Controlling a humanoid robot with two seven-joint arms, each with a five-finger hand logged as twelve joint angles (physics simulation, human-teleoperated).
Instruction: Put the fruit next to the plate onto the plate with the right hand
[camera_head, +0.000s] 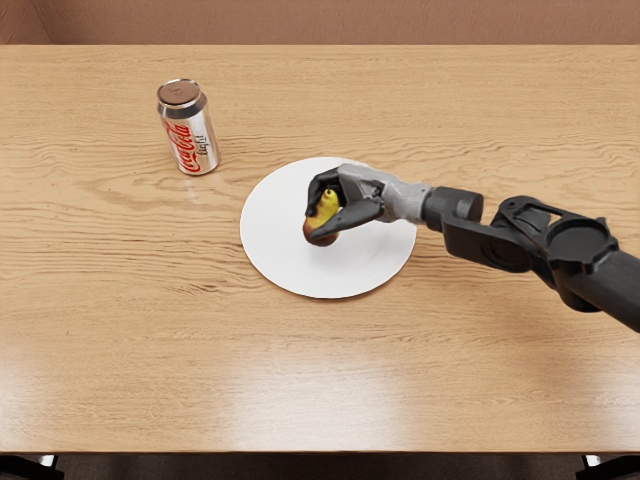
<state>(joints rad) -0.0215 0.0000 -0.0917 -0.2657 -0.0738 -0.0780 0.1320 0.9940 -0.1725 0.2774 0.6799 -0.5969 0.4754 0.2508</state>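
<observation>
A white round plate (280, 245) lies on the wooden table, near its middle. Over the plate's centre my right hand (335, 208) is curled around a yellow and reddish fruit (322, 212), which is partly covered by the dark fingers. The fruit sits low over the plate surface; whether it touches the plate I cannot tell. The right arm (520, 245) reaches in from the right edge of the picture. The left arm does not show.
A silver Coca-Cola can (188, 127) stands upright to the upper left of the plate, a short gap away from its rim. The table's front edge (320, 450) runs along the bottom of the view.
</observation>
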